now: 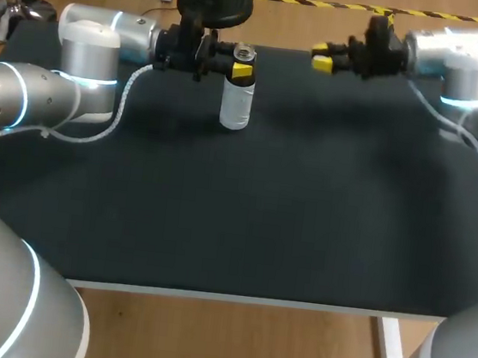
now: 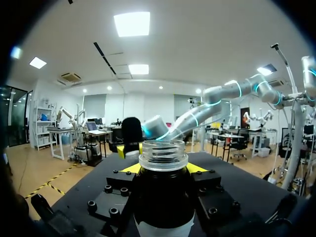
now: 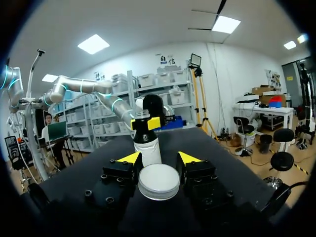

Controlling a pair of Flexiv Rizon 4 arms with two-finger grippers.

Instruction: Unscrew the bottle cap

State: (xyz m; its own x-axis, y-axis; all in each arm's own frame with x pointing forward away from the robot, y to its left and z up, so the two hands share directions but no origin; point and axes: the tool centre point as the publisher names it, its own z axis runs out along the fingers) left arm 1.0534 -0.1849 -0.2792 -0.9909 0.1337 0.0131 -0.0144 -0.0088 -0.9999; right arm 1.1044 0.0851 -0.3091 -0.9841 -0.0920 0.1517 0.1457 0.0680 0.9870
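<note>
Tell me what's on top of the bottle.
Nothing: the bottle has a bare threaded mouth. The cap is held by the right end effector, apart from it. What is inside cannot be seen.

The right tool (image 3: 159, 161) holds a round white cap (image 3: 158, 181) between its two fingers, whose black blocks press against the cap from both sides, the yellow tips pointing forward just past it. Straight ahead of the cap, a bottle (image 3: 147, 148) with a pale body stands upright on the dark desk (image 3: 222, 153). The left tool (image 3: 146, 123) grips the bottle at its upper part, a yellow tip on each side. Behind it the silver left arm (image 3: 89, 86) runs off to one side.
</note>
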